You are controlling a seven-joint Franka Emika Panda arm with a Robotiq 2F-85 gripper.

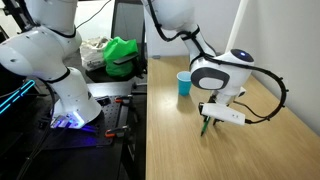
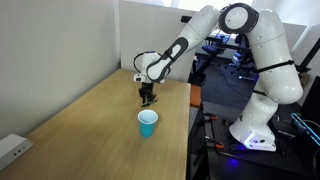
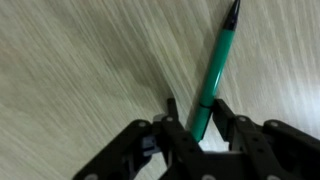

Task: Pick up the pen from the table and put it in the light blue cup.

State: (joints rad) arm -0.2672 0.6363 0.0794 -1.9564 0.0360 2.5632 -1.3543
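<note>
The green pen (image 3: 213, 75) with a darker tip lies between my gripper's fingers (image 3: 197, 118) in the wrist view, its tip pointing away over the light wood table (image 3: 80, 60). The fingers are closing on it from both sides. In an exterior view the gripper (image 1: 206, 118) is low over the table (image 1: 265, 150) with the pen (image 1: 205, 127) showing green beneath it. The light blue cup (image 1: 184, 84) stands upright a little beyond the gripper. In the other exterior view the cup (image 2: 148, 123) stands in front of the gripper (image 2: 147, 97) on the table (image 2: 85, 120).
A green bag (image 1: 122, 55) and clutter sit on a dark office chair. The table edge (image 1: 147, 120) drops to a dark gap. A white box (image 2: 12, 150) sits at the table's near corner. The robot base (image 2: 255, 130) stands beside the table.
</note>
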